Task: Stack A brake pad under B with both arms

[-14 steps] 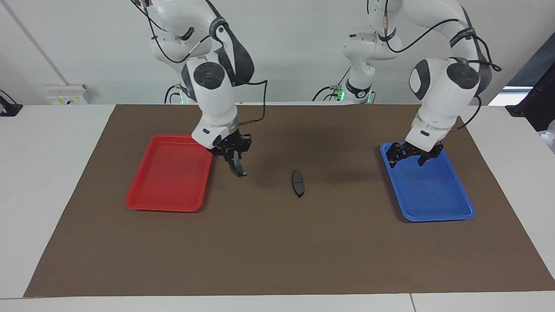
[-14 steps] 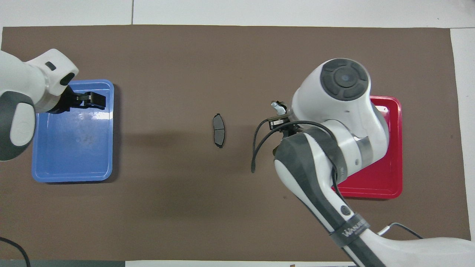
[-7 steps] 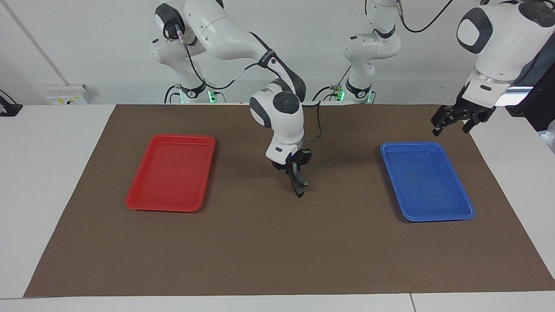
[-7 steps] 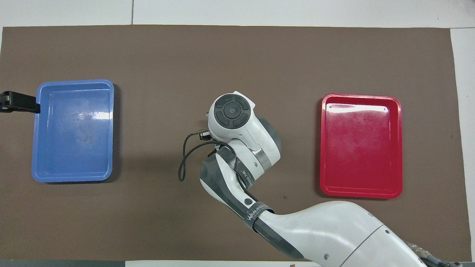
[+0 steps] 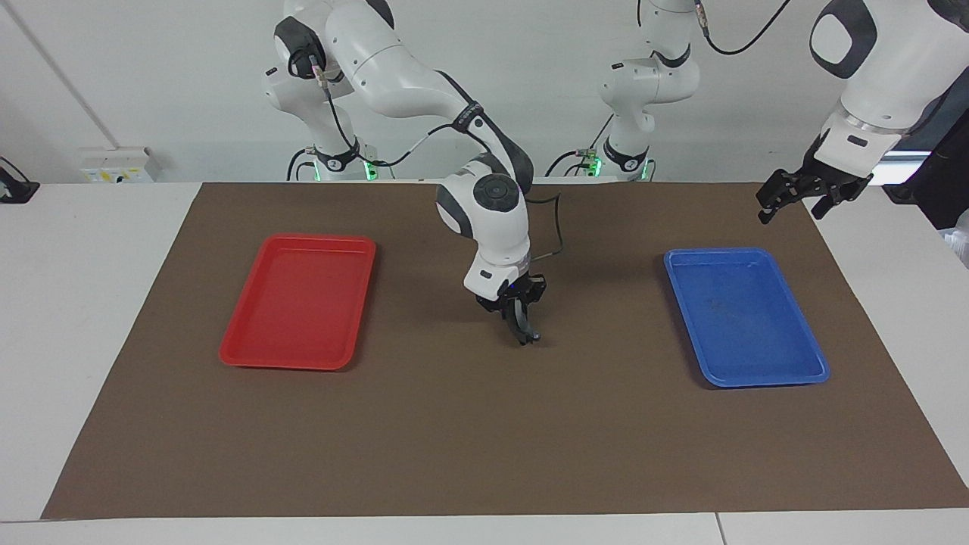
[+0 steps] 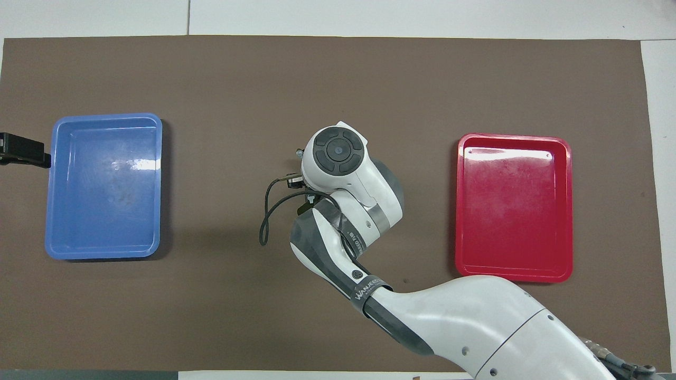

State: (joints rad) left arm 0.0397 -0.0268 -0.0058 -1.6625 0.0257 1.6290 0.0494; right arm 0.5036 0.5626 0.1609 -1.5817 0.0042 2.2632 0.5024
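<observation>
My right gripper (image 5: 521, 330) stayed clamped on B (image 5: 524, 333), lowered onto the mat centre where A brake pad would lie hidden beneath, while my left gripper (image 5: 796, 198) waited wide open, clear of the blue tray (image 5: 802, 363).

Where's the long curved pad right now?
In the facing view the curved pad hangs from the right claw, low over the middle of the brown mat, between the red tray and the blue tray.

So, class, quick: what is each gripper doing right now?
Left gripper: open, holding nothing.
Right gripper: shut on the B pad.
</observation>
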